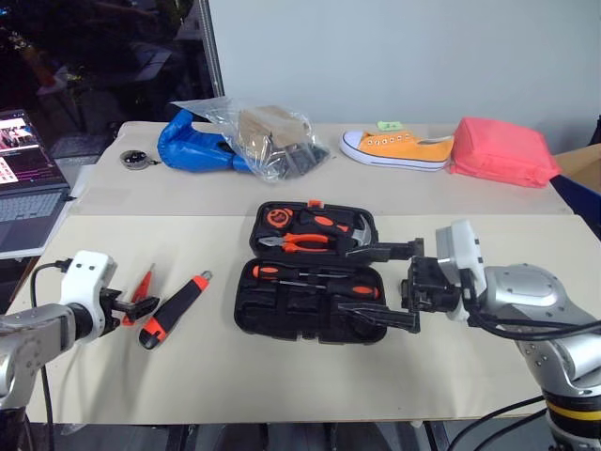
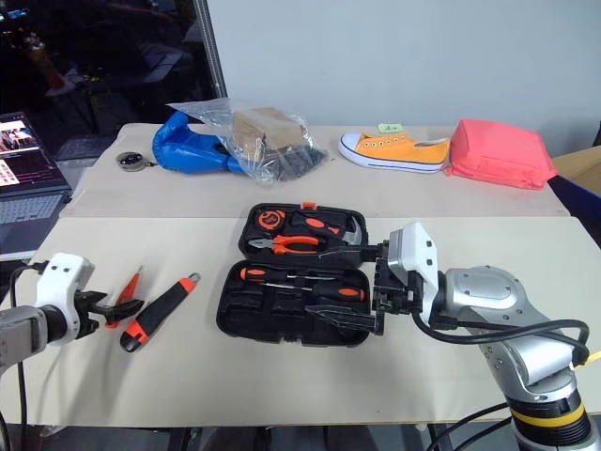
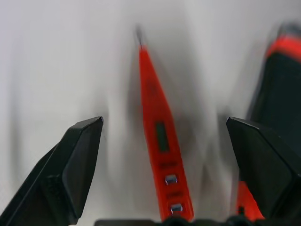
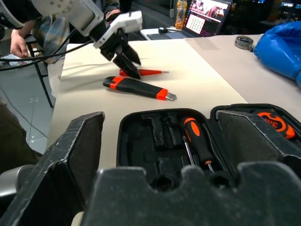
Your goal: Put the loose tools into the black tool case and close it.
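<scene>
- Left end effector [image 3: 164, 141] stood spread, empty, straddling the slim orange tester screwdriver [image 3: 157, 136] on the counter [image 1: 282, 376]; the tool's long axis ran along the fingers, tip pointing away.
- Utility knife [image 1: 175, 310] lay just beside it, toward the open black tool case [image 1: 310, 301].
- Right end effector [image 1: 399, 287] stood spread, empty, at the case's right edge.
- Left arm judged nearer both loose tools.

Open black tool case [image 1: 310, 291] on table; utility knife [image 1: 175, 309] beside it.

Both head eyes are looking forward and down over the tabletop [image 1: 310, 371]. Each wrist camera is looking closely along its own fingers, the right wrist's sharing the black tool case [image 4: 164, 150].
</scene>
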